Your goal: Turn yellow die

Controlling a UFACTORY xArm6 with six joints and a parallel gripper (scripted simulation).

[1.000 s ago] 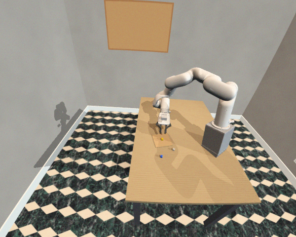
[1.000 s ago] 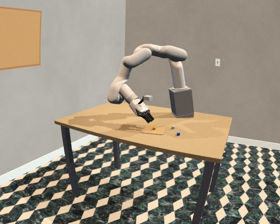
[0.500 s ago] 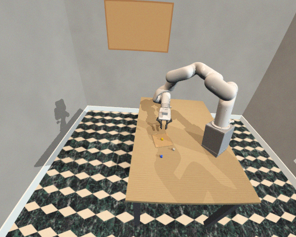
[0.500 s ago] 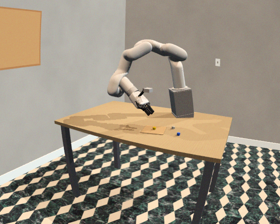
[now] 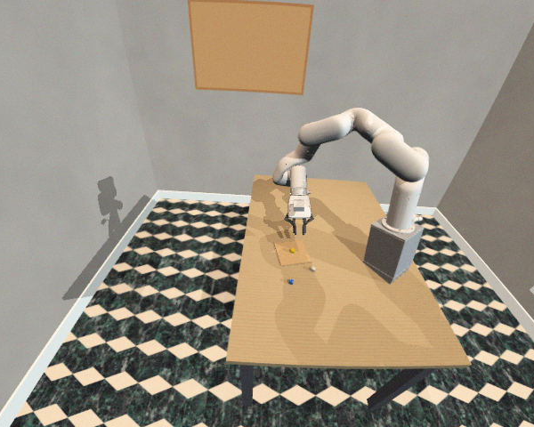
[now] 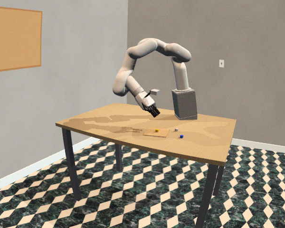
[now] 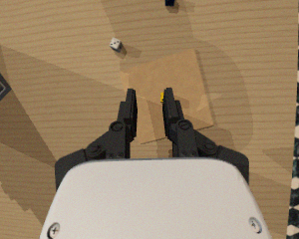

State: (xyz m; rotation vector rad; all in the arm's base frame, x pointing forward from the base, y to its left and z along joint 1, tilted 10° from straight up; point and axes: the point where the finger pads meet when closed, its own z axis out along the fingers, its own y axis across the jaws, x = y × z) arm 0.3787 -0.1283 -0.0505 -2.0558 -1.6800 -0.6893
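Observation:
The yellow die (image 5: 292,250) (image 6: 156,130) lies on the tan mat (image 5: 299,258) (image 6: 162,134) (image 7: 184,75). In the wrist view only a sliver of the yellow die (image 7: 162,98) shows beside the right finger, so I cannot read its top face. My gripper (image 5: 298,230) (image 6: 155,113) (image 7: 149,99) hangs tilted in the air above and behind the mat. Its fingers stand a little apart with nothing between them. The white die (image 5: 312,268) (image 6: 176,129) (image 7: 116,44) and the blue die (image 5: 291,280) (image 6: 181,136) (image 7: 170,2) lie on the table beside the mat.
The robot's grey base box (image 5: 392,250) (image 6: 185,104) stands on the table (image 5: 350,321) (image 6: 100,120) to the right of the mat. The table's edge runs close by the mat on one side, with the chequered floor below.

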